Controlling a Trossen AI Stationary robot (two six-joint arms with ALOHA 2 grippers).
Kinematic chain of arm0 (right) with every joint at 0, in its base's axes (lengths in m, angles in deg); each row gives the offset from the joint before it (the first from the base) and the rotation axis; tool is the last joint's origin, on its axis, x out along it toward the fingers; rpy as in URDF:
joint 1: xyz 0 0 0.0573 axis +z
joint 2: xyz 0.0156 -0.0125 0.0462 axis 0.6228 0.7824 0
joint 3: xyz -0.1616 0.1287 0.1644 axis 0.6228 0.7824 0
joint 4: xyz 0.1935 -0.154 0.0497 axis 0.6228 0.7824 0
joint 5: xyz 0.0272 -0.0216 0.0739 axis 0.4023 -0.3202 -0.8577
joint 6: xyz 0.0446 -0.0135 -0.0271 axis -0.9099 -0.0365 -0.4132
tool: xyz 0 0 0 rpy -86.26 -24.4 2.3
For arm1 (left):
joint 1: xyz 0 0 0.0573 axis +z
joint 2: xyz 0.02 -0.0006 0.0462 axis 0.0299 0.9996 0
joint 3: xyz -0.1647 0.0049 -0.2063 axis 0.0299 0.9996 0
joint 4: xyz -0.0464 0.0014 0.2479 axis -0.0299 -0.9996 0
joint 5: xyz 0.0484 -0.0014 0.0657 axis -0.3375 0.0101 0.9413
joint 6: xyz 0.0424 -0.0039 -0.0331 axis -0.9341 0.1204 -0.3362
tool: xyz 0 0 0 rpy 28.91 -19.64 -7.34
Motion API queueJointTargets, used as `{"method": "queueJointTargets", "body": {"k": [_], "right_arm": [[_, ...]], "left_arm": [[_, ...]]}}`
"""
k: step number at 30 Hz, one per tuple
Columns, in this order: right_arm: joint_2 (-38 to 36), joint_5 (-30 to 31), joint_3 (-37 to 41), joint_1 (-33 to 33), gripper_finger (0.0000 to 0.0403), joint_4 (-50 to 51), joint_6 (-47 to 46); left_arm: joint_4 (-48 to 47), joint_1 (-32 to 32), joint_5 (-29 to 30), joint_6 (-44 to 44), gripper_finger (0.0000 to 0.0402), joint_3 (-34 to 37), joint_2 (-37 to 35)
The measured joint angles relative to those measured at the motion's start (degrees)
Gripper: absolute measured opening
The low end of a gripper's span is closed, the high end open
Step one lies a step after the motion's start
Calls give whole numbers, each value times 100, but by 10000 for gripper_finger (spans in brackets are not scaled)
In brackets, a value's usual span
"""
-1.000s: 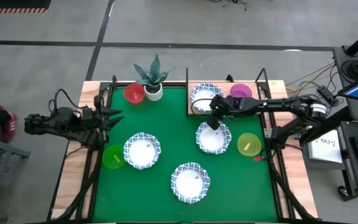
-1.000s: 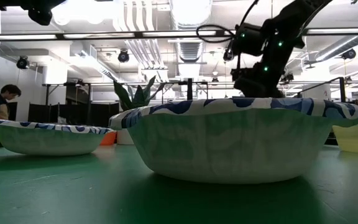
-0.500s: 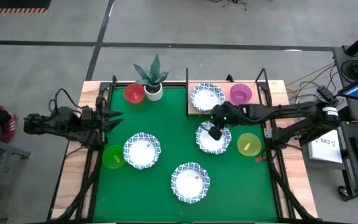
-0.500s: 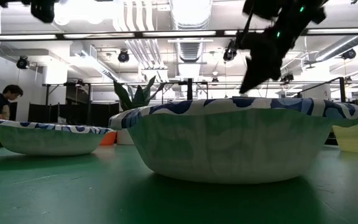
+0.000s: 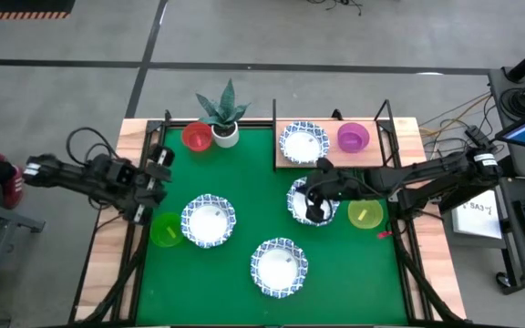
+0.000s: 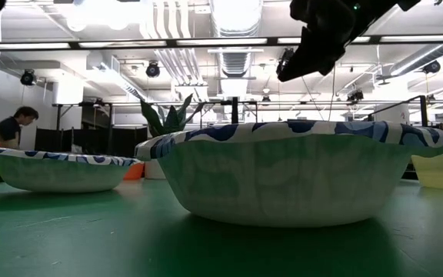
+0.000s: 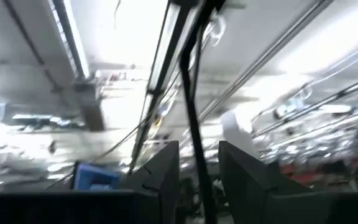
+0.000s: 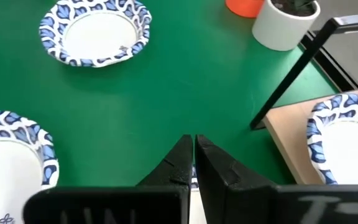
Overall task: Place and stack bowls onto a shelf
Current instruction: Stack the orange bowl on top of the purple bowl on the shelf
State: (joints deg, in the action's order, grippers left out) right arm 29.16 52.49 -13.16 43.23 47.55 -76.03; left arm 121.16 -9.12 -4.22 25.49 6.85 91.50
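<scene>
My right gripper [image 5: 314, 211] [image 8: 193, 152] is shut and empty. It hangs above a white, blue-rimmed bowl [image 5: 313, 202] that sits on the green mat just in front of the shelf [image 5: 331, 159]. On the shelf stand another white bowl [image 5: 303, 143] [image 8: 347, 143] and a purple bowl [image 5: 353, 138]. More white bowls [image 5: 209, 220] [image 5: 279, 265] rest on the mat, with a green bowl [image 5: 165, 230], a yellow-green bowl [image 5: 365, 212] and a red bowl [image 5: 196, 137]. My left gripper [image 5: 158, 166] [image 7: 199, 168] is open at the table's left edge, tipped up toward the ceiling.
A white pot with a spiky plant [image 5: 226, 118] stands at the far edge beside the red bowl. Black frame bars [image 5: 388, 118] rise around the shelf and along both table sides. A person [image 6: 10, 127] is in the room beyond the table.
My right gripper, shut throughout, has swung from the shelf's white bowl toward the table's near edge and risen, ending over the bowl in front of the shelf. My left gripper has lifted and tipped from level to pointing upward. No bowl has moved.
</scene>
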Motion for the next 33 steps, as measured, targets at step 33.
{"method": "queueJointTargets", "body": {"k": [33], "right_arm": [[13,60,8,68,9,7,-107]], "left_arm": [[548,-430,-489,210,41,-1573,2249]]}}
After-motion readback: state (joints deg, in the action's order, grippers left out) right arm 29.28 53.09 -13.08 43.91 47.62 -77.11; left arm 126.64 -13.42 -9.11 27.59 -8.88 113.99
